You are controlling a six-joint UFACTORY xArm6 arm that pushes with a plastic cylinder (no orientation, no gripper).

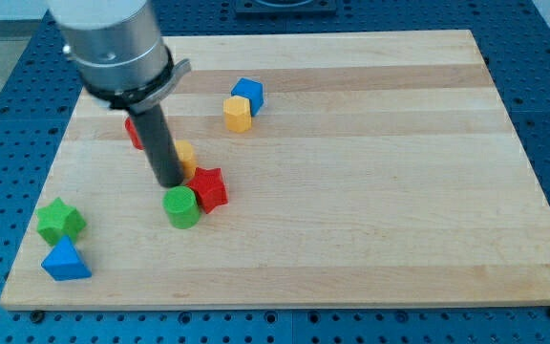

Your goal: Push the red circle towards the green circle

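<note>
Camera view, the only one we have, shows our arm ending in a straight dark rod; we carry no pincer, so nothing is spread, pressed together or pinched. Our tip [172, 182] sits low on the wooden bench [370, 191], just above the green circle [182, 206] and just to the view's left of the red star [208, 187]; whether it touches either of them we cannot tell. The red star and the green circle stand side by side, touching or very nearly so. A red block [135, 133] — the red circle, as far as we can judge, since the rod and the grey housing cover most of it — peeks out on the rod's left, up the view from the green circle. An orange-yellow block [186, 154] shows just to the rod's right, half hidden, its shape unclear; it and the rod lie between the red block and the green circle. Toward the view's top stand a blue cube [248, 94] and a yellow block [238, 113] that looks hexagonal, touching one another. At the view's lower left a green star [60, 221] sits just above a blue triangle [65, 260], both well apart from the tip. The bench is pale planked wood with visible grain, resting on a blue perforated base [8, 105]; the blocks are matt, solid-coloured and chunky.
</note>
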